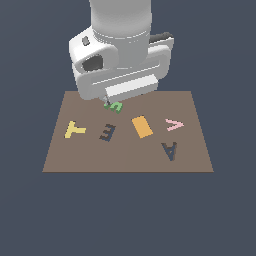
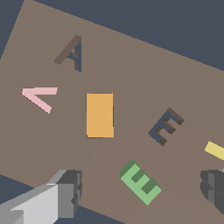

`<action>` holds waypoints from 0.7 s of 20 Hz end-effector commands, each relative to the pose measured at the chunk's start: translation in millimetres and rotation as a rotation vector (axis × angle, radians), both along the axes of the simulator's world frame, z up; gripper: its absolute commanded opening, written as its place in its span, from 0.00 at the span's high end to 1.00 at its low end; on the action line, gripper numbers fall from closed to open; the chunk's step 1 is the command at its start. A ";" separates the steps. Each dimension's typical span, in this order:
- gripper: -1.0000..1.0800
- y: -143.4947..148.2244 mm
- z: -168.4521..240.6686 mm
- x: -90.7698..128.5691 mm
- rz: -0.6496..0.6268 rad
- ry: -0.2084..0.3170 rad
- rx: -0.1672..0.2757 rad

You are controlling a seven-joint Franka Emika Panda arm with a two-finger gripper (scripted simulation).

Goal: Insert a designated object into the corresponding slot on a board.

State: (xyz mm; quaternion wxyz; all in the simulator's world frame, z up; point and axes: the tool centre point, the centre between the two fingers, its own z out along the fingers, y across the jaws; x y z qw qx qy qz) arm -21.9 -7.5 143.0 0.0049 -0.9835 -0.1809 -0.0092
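The green E block (image 2: pixel 140 181) lies flat on the brown board (image 1: pixel 195 155) near the board's far edge, roughly midway along that edge but toward the exterior view's left. The gripper (image 2: pixel 142 192) hangs directly over it. In the wrist view the fingers (image 2: pixel 70 192) stand well apart, one to each side of the block, with clear board showing between each pad and the block. Nothing is held.

The block's long axis runs across the line joining the two fingers at a slant, neither square to it nor along it. In the inspector's judgement, closing would therefore catch it on its long ends or corners unless the wrist turns.

The E-shaped slot (image 1: pixel 107 132) sits just beside the block, toward the board's near edge. Its orientation differs somewhat from the block's, so a rotation appears necessary before insertion.

Also on the board: a yellow T (image 1: pixel 75 129), an orange rectangle (image 1: pixel 142 126), a pink V (image 1: pixel 174 124) and a dark A-shaped recess (image 1: pixel 170 150).
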 end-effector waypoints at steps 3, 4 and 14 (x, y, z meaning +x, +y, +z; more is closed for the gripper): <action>0.04 -4.3 -18.0 -12.3 0.154 0.002 -0.003; 0.04 -5.6 -22.2 -15.1 0.191 0.003 -0.004; 0.04 -22.4 -60.6 -37.0 0.521 0.006 -0.010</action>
